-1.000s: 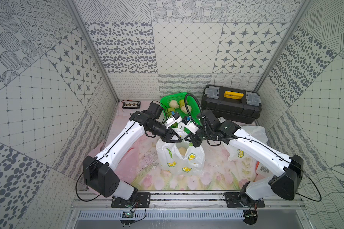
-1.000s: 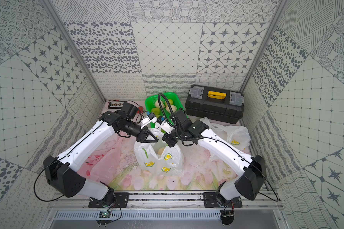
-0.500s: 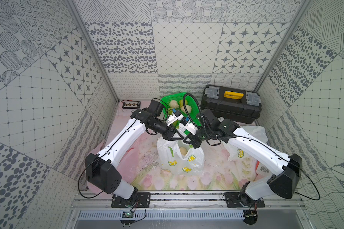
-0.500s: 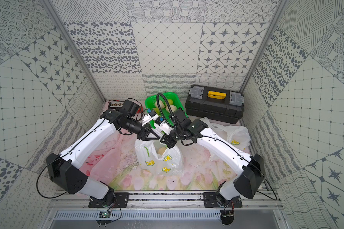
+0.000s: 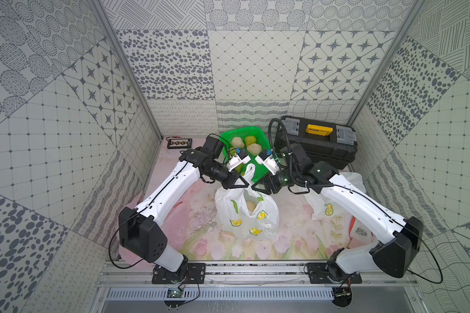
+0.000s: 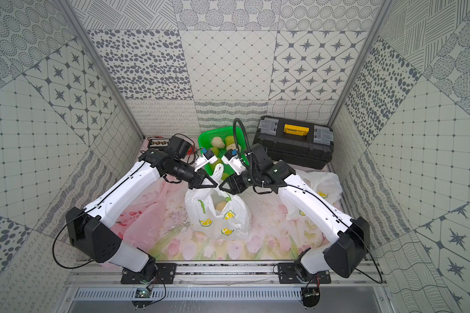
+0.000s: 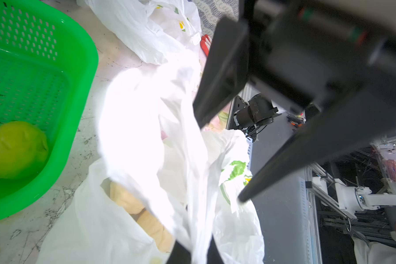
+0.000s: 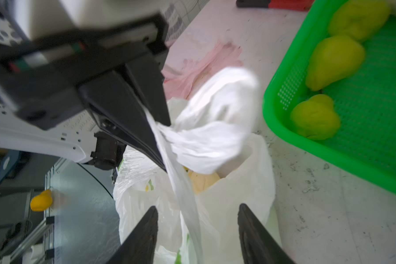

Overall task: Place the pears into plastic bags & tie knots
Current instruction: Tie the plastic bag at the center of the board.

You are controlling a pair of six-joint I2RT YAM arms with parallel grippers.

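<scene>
Bimanual cell, top and wrist views. At the rear left a small black device [image 5: 179, 142] lies by the wall, and nearer the front a pink bag [image 5: 174, 216] lies flat on the floral mat [image 5: 291, 244], partly under the left arm. The left gripper [image 5: 244, 185] hangs over the mouth of the centre bag [image 5: 244, 216]. Its fingers [image 8: 128, 118] are pressed together on a twisted strand of that bag's handle, as the right wrist view shows, and a loose loop of handle [image 5: 249, 170] rises behind them. The centre bag stands upright in mid-mat, lemon-printed, its mouth gaping. At least two cream pears lie inside it, visible in the left wrist view. Behind the bag stands a green basket [image 5: 240, 130] holding the other pears. Two cream ones and a yellow-green one [image 5: 250, 139] show at its rear in a top view, and three yellow-green ones [image 8: 334, 61] show in the right wrist view. The right gripper [image 5: 255, 187] faces the left one tip to tip above the bag. Its fingers [image 8: 249, 228] are spread well apart, the handle strand passes between them, and they grip nothing. At the rear right stands a black toolbox [image 5: 315, 141] with a yellow handle. In front of it, partly under the right arm, lies a crumpled right bag [image 5: 323, 210], also lemon-printed.
</scene>
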